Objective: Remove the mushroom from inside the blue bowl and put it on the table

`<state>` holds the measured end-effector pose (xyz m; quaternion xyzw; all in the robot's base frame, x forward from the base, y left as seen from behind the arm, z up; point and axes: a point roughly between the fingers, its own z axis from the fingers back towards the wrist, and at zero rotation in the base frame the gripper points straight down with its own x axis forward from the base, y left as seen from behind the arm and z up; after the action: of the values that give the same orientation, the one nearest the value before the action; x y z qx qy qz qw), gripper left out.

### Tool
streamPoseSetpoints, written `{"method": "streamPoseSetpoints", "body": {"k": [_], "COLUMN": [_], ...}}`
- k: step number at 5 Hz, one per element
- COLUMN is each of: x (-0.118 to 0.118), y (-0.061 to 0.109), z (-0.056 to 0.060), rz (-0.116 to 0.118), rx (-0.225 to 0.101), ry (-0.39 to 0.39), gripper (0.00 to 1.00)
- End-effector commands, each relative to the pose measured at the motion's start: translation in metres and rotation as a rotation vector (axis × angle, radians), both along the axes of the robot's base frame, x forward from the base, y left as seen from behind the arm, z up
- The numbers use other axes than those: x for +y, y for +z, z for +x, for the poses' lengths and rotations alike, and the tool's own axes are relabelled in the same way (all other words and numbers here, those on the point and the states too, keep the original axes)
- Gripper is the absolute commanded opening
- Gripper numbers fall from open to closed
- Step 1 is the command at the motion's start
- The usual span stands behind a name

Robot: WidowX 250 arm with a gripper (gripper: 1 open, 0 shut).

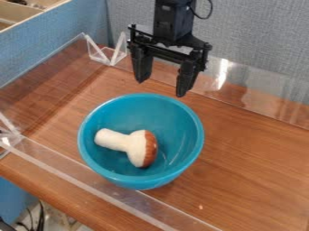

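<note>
The tool [163, 87] waited above the bowl's far rim, fingers spread and holding nothing — perhaps for a downward reach. The mushroom [130, 145] lay sideways inside the blue bowl [190, 135] on the worktop [248, 149] — stem exposed, probably graspable crosswise.

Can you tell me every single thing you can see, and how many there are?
Mushroom: one, cream-white stem with a reddish-brown cap, lying in the bowl
Bowl: one, bright blue, on the table
Table: one, reddish-brown wood look, under the bowl
Edge walls: more than one, clear, along the table's edges
Box or tray: one, pale, partly seen, top left corner
Cables: a few, dark, bottom left corner
Back wall: one, grey, behind the table
Gripper: one, black, open above the bowl's far side
</note>
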<state>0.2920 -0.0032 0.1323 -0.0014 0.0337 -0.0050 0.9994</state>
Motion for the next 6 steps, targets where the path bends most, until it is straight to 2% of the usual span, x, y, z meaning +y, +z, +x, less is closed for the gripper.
{"method": "streamPoseSetpoints", "body": {"k": [1, 2, 3, 4, 6], "x": [0.005, 0.011, 0.014, 0.015, 0.018], "y": [-0.006, -0.024, -0.045, -0.06, -0.078], "z": [-0.008, -0.019, -0.023, -0.025, -0.025], "rz": [-0.009, -0.016, -0.029, -0.038, -0.037], "rx": [-0.002, 0.01, 0.015, 0.022, 0.044], "ry": [0.097, 0.2, 0.272, 0.323, 0.354], "gripper": [1.0, 1.0, 1.0, 1.0, 1.0]}}
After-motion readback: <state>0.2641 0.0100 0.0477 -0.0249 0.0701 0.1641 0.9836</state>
